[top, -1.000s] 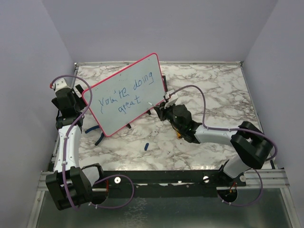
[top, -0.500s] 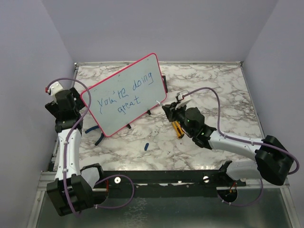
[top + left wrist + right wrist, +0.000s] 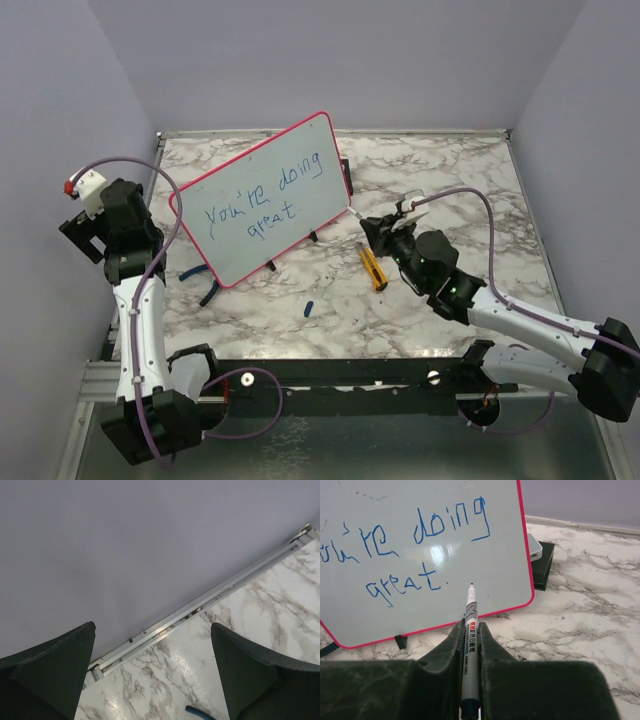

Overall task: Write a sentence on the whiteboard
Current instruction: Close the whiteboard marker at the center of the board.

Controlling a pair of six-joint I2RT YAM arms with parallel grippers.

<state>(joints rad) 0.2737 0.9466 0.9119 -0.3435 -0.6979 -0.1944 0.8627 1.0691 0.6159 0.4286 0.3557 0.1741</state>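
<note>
The whiteboard [image 3: 262, 200] with its red-pink frame stands tilted on the marble table; it also fills the upper left of the right wrist view [image 3: 420, 555]. The sentence [image 3: 255, 205] "you're doing great" is in blue in two lines, and shows in the right wrist view [image 3: 420, 555] too. My right gripper [image 3: 385, 235] [image 3: 469, 627] is shut on a white marker [image 3: 470, 610]. The marker's tip points at the board's lower right corner and stands a little off it. My left gripper [image 3: 120, 225] [image 3: 152, 627] is open and empty, raised left of the board, facing the side wall.
A yellow utility knife [image 3: 373, 268] and a small blue cap [image 3: 308, 306] lie in front of the board. A blue-handled tool [image 3: 205, 285] lies by the board's lower left. A grey block on a black tray [image 3: 540, 555] sits behind the board's right end.
My right arm has drawn back to the right, taking the marker off the board. My left arm has lifted and swung left, away from the board's left edge.
</note>
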